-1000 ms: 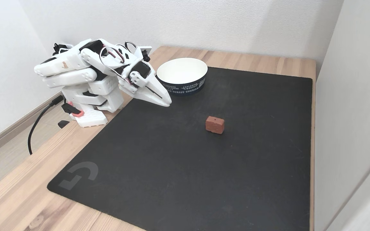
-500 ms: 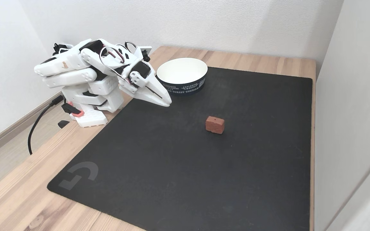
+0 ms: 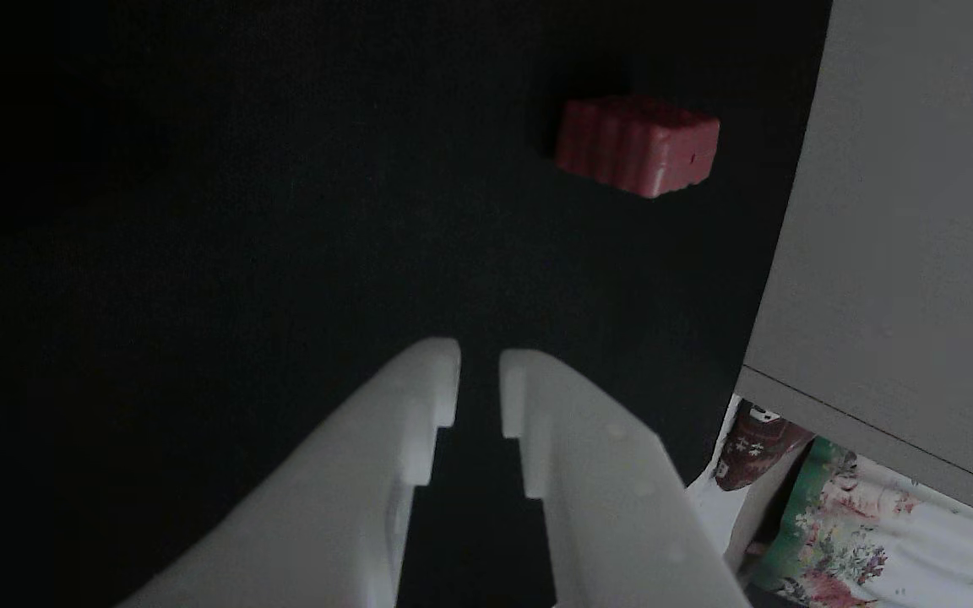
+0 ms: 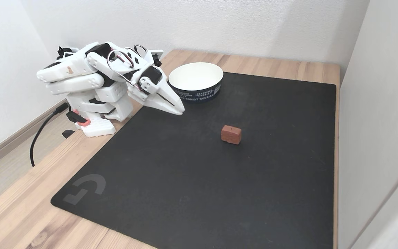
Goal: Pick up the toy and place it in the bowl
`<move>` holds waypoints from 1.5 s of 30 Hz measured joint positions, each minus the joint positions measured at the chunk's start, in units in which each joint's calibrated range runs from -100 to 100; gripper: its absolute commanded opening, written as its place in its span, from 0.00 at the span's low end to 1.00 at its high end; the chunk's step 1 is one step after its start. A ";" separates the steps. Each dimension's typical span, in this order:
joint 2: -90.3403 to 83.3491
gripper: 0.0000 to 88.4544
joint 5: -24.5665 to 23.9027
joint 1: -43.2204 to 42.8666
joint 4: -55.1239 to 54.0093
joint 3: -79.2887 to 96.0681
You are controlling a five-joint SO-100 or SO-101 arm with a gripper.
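Observation:
The toy, a small red-pink block with ridged sides, lies on the black mat right of centre in the fixed view. The other view shows the toy ahead and to the right of the fingers. The bowl, white inside with a dark printed band, stands empty at the mat's far edge. My gripper is folded low over the mat's left edge, just in front of the bowl and well left of the toy. My gripper is shut, its white notched fingers nearly together with nothing between them.
A black mat covers most of the wooden table. A pale wall panel runs along the table's right edge, grey in the other view. The arm's base and its cable sit at the left.

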 measured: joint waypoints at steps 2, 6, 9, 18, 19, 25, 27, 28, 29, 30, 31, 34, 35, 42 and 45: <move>0.00 0.03 0.00 0.00 0.00 0.00; 0.00 0.03 -0.05 0.00 0.00 0.00; 0.00 0.03 -0.05 0.00 0.00 0.00; 9.91 0.03 -2.52 0.00 0.76 -7.94; 11.66 0.03 -2.83 0.08 0.76 -9.07; 31.64 0.03 -3.35 0.00 0.76 -24.75; 38.05 0.03 -3.45 0.00 0.84 -30.70; 44.30 0.03 -3.45 0.00 1.44 -35.99; 46.29 0.03 -3.50 0.00 1.77 -37.60; 47.88 0.03 -3.50 0.17 2.79 -39.30; 50.62 0.03 -3.50 0.25 3.88 -42.42; 59.62 0.03 -3.55 0.00 7.18 -53.57; 62.36 0.03 -3.50 -0.08 8.10 -56.78; 85.10 0.03 -3.60 0.00 15.37 -83.42; 90.84 0.03 -3.29 0.08 17.90 -90.98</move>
